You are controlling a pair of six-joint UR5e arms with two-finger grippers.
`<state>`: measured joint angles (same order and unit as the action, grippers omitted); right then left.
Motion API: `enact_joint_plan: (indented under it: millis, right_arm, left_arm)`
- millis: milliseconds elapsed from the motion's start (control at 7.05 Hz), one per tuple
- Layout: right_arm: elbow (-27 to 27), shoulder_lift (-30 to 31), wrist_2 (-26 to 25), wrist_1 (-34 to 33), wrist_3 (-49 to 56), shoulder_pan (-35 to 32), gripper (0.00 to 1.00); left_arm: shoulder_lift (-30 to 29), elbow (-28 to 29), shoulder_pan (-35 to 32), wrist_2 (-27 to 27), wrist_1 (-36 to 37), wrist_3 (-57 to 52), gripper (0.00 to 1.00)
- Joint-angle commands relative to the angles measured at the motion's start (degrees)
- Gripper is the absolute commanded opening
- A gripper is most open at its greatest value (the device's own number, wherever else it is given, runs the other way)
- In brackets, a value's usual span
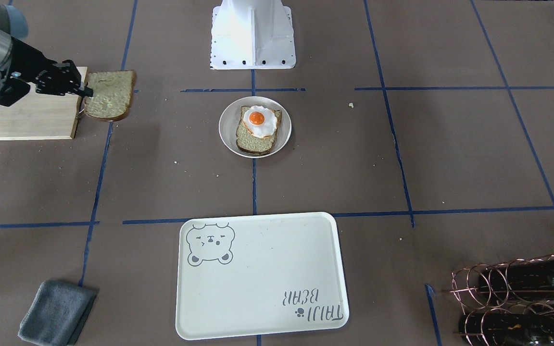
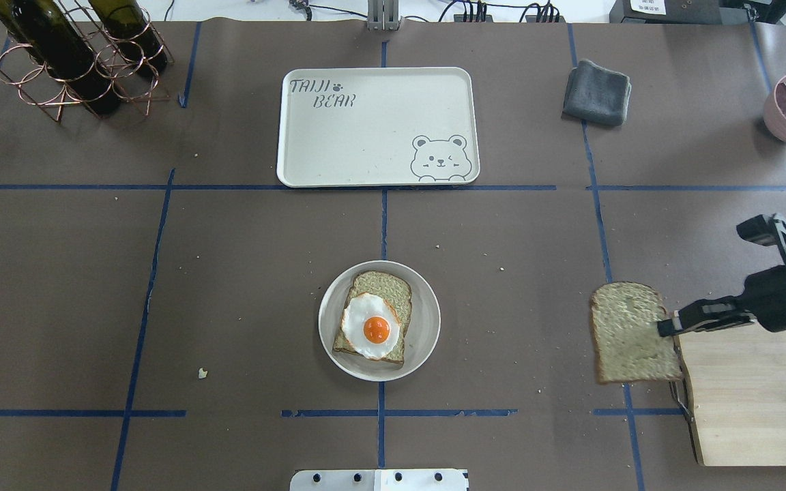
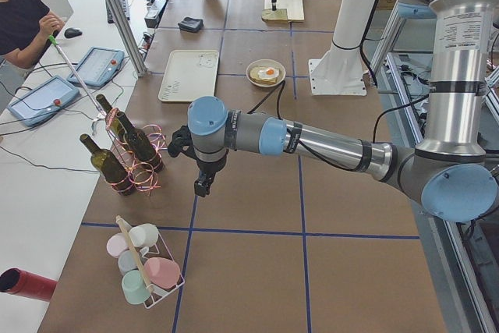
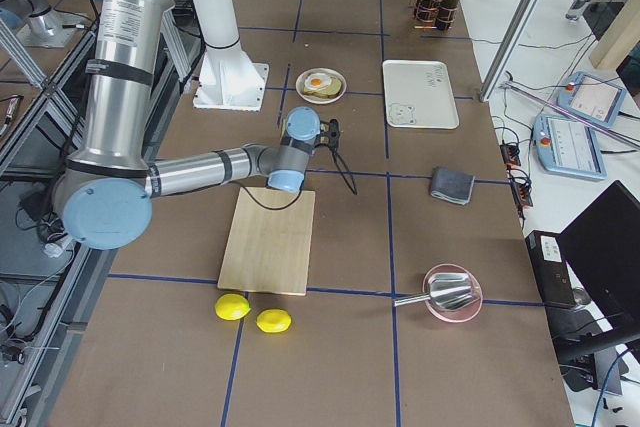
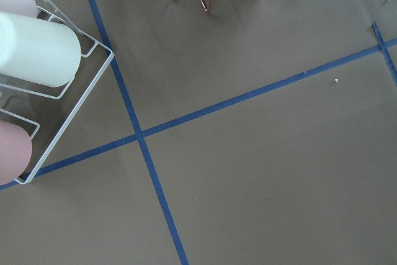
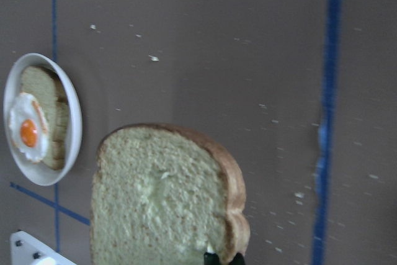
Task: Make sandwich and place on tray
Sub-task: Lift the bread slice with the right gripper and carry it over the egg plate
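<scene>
Right fingers (image 2: 700, 319): pinching one edge of a pale tan bread slice with dark brown crust (image 2: 628, 331). From overhead you see only the upper finger; the lower one is under the bread. In the right wrist view the slice runs off the bottom of the frame, and only the fingertips show there.

Left fingers (image 3: 204, 183): seen only in the left side view, small and dark, near a copper wire bottle rack (image 3: 136, 169). You cannot tell whether they are spread or pressed together.

Edges: the held slice hangs just past the edge of the pale wooden cutting board (image 2: 748, 402), which the frame cuts off. Bare brown paper-covered surface (image 2: 229, 286) lies between the held slice and the small round grey plate (image 2: 427, 307). More bare surface lies between that plate and the cream-white rectangular bear-print tray (image 2: 366, 136), which is well apart.

Counts:
- Bread slices: 2. The second slice (image 2: 389, 283) lies on the plate, partly covered.
- White fried egg with orange yolk (image 2: 372, 327): 1, on top of the second slice.
- Plate, tray and board: 1 each.
- Folded grey cloth (image 2: 596, 92): 1.
- Yellow lemons (image 4: 232, 307): 2.
</scene>
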<state>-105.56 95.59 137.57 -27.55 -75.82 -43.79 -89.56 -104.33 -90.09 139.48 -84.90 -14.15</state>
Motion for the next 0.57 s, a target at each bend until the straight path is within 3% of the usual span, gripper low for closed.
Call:
enact_joint_plan:
  millis: [0, 142, 284, 425]
  right_arm:
    - [3.07, -16.26, -8.65, -6.6, -7.31, 9.2, 0.0]
    - [3.52, -23.45, -14.73, -14.91, -7.32, 13.78, 0.0]
    - [4.91, -28.74, -15.74, -21.51, -7.32, 15.74, 0.0]
    - [6.67, -30.62, -18.36, -22.45, -7.32, 16.8, 0.0]
  left_arm:
    - [0.0, 0.0, 0.0, 0.09, 0.0, 0.0, 1.0]
    - [0.0, -0.09, 0.0, 0.09, 0.0, 0.0, 1.0]
    - [0.0, -0.09, 0.0, 0.17, 0.0, 0.0, 1.0]
    - [0.0, -0.09, 0.0, 0.18, 0.0, 0.0, 1.0]
